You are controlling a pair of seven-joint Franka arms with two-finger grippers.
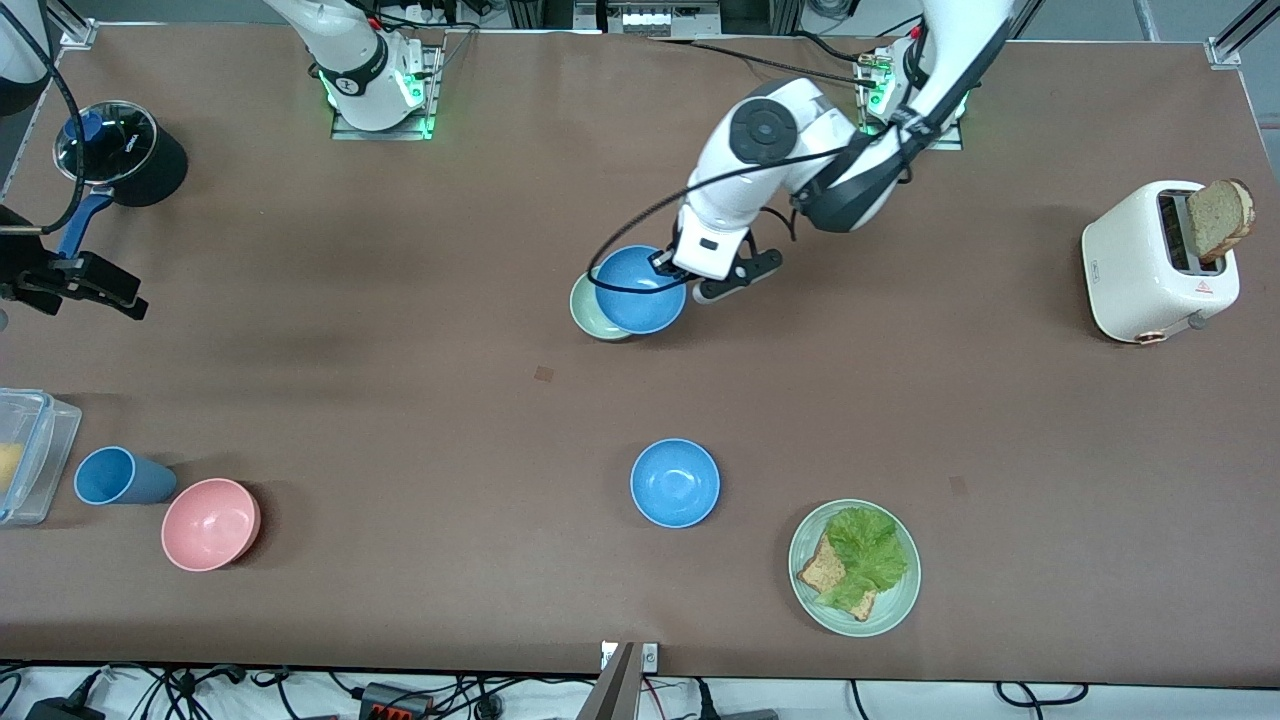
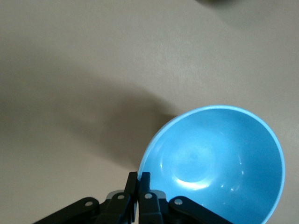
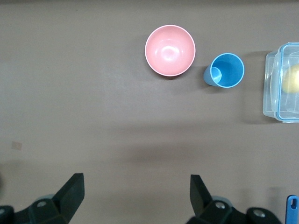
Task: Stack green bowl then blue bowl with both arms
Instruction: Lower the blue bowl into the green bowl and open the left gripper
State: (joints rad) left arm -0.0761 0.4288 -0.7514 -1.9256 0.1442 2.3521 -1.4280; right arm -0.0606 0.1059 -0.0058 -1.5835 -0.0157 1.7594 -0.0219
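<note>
Landmark: green bowl (image 1: 587, 312), sitting on the brown table (image 1: 400, 400) near its middle, toward the robots' bases.
Left gripper: left gripper (image 1: 668, 264) is over the green bowl, fingers (image 2: 138, 186) clenched on the rim of a blue bowl (image 1: 640, 290).
Held blue bowl: up in the air, tilted, overlapping most of the green bowl from above; only a crescent of green shows past it on the side toward the right arm's end. Cannot tell whether the two bowls touch.
Left wrist view: the blue bowl's (image 2: 215, 163) inside fills the corner of the view, the rim pinched between the closed fingers.
Second blue bowl: second blue bowl (image 1: 675, 483) stands upright, nearer the front camera than the green bowl, well apart from it.
Right gripper: right gripper (image 3: 135, 193) waits with fingers spread wide, holding nothing, over bare table at the right arm's end, well apart from the green bowl.
Under the right gripper's view: pink bowl (image 3: 170, 50), with a blue cup (image 3: 225, 71) just beside it and a clear container (image 3: 282, 84) next along.
Green plate: green plate (image 1: 900, 600) with lettuce and bread, nearer the camera than the green bowl, toward the left arm's end.
Toaster: toaster (image 1: 1150, 270) with a bread slice, at the left arm's end.
</note>
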